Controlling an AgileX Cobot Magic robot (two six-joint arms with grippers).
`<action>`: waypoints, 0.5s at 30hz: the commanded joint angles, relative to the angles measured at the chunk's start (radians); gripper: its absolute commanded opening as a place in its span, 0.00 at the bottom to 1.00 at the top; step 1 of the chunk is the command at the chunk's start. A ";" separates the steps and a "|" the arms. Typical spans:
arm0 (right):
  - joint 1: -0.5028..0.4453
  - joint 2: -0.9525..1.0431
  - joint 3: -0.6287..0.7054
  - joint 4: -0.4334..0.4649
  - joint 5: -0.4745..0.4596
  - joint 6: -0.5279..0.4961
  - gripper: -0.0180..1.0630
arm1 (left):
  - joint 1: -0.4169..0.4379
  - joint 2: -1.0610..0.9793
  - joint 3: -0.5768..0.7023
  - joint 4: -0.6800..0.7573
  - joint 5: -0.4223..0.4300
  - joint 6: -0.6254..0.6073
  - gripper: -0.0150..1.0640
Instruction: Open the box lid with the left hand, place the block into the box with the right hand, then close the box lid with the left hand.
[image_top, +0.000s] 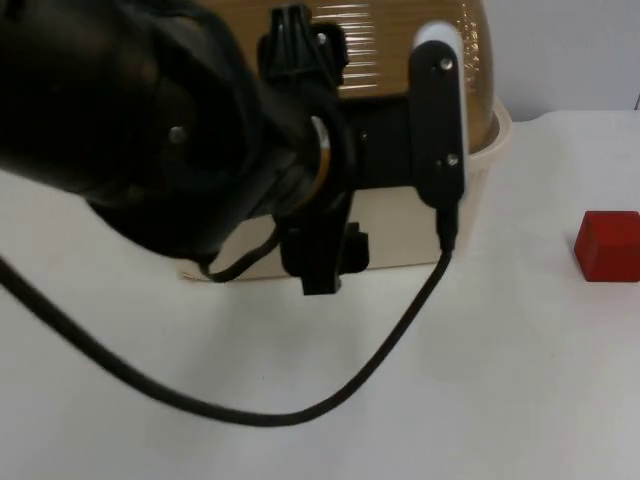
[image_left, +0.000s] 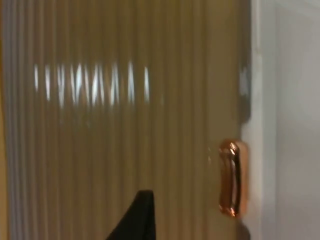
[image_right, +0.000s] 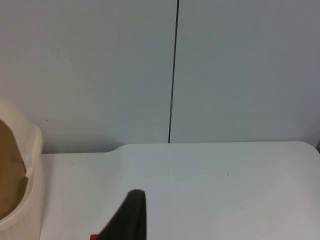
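Box (image_top: 470, 150) with ribbed brown lid (image_left: 125, 125) seen at table's far edge; left gripper (image_top: 320, 255) held above it, claw state can't be told. Red block (image_top: 608, 245) set near right edge.

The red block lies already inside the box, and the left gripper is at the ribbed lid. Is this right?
Not quite. The red block lies on the white table, right of the box, as the top view shows. The left gripper is indeed at the ribbed lid.

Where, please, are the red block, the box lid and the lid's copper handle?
red block (image_top: 608, 245), top view, front face.
box lid (image_left: 125, 125), left wrist view, ribbed amber surface.
copper handle (image_left: 231, 178), left wrist view, its middle.
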 joint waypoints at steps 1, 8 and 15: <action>-0.001 -0.001 -0.004 -0.005 -0.016 0.009 0.98 | -0.002 0.009 -0.024 0.004 -0.005 -0.015 0.76; -0.001 -0.001 -0.004 -0.005 -0.016 0.009 0.98 | -0.002 0.009 -0.024 -0.027 -0.043 -0.015 0.18; -0.001 -0.001 -0.004 -0.005 -0.016 0.009 0.98 | -0.002 0.009 -0.024 -0.025 -0.056 -0.013 0.01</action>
